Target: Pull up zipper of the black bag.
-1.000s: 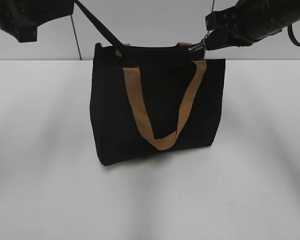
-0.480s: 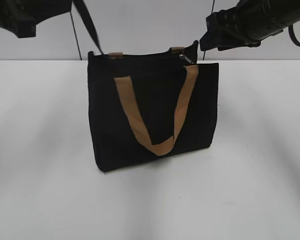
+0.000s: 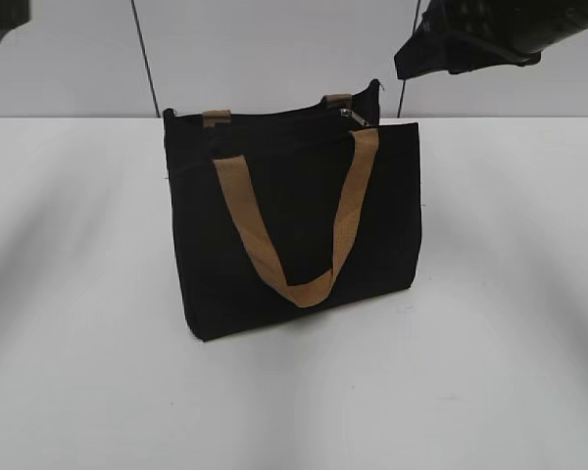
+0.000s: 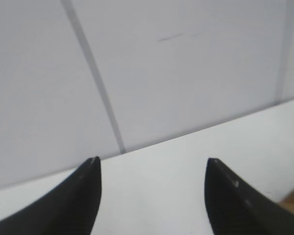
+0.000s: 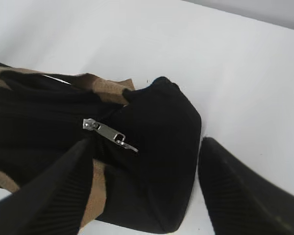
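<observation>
The black bag (image 3: 294, 225) stands upright on the white table, one tan handle hanging down its front. The silvery zipper (image 3: 354, 117) lies at the right end of the top edge; in the right wrist view the zipper (image 5: 109, 134) rests loose on the bag's (image 5: 152, 166) black corner. My right gripper (image 5: 144, 188) is open above that corner, holding nothing; in the exterior view it shows at the top right. My left gripper (image 4: 149, 164) is open and empty, facing the wall; in the exterior view it is almost out of frame at the top left.
The white table (image 3: 510, 323) spreads around the bag. A grey panelled wall (image 3: 274, 49) stands behind it, with a dark seam line.
The right gripper let go of the zipper pull and rose. The left gripper released the bag's black end strap and withdrew to the left. The bag shifted slightly left and settled.
</observation>
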Robot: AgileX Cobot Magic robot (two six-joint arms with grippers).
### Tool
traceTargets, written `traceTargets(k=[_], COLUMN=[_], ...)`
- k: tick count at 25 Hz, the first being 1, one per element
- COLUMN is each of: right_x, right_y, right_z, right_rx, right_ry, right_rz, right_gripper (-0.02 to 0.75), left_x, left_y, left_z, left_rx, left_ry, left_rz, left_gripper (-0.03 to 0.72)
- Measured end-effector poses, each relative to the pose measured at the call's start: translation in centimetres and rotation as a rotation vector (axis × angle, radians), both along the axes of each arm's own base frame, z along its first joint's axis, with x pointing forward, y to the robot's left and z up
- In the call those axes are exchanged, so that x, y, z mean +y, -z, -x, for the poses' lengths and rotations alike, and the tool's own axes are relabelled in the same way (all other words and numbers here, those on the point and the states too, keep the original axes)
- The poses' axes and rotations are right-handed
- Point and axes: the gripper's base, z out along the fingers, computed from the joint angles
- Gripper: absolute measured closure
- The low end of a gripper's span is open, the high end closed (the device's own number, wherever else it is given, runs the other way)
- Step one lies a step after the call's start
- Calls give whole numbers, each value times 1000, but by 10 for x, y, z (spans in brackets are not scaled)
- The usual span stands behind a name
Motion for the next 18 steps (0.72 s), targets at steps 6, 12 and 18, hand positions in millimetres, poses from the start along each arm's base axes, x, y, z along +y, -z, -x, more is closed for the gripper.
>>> traceTargets(k=[6,12,18], right_x=[-2,-8,-55], right_y=[-8,-8,-4], right_z=[8,14,21], right_rx=[-7,61,261], right_ry=[-40,-1,195], right_rz=[36,55,38], right_gripper=[218,218,218], left_x=[42,22,15], left_y=[31,39,28], left_z=[6,12,10], left_rx=[333,638,851], left_ry=[-570,-449,-380], left_rz=[96,185,96], left_gripper=[180,180,180])
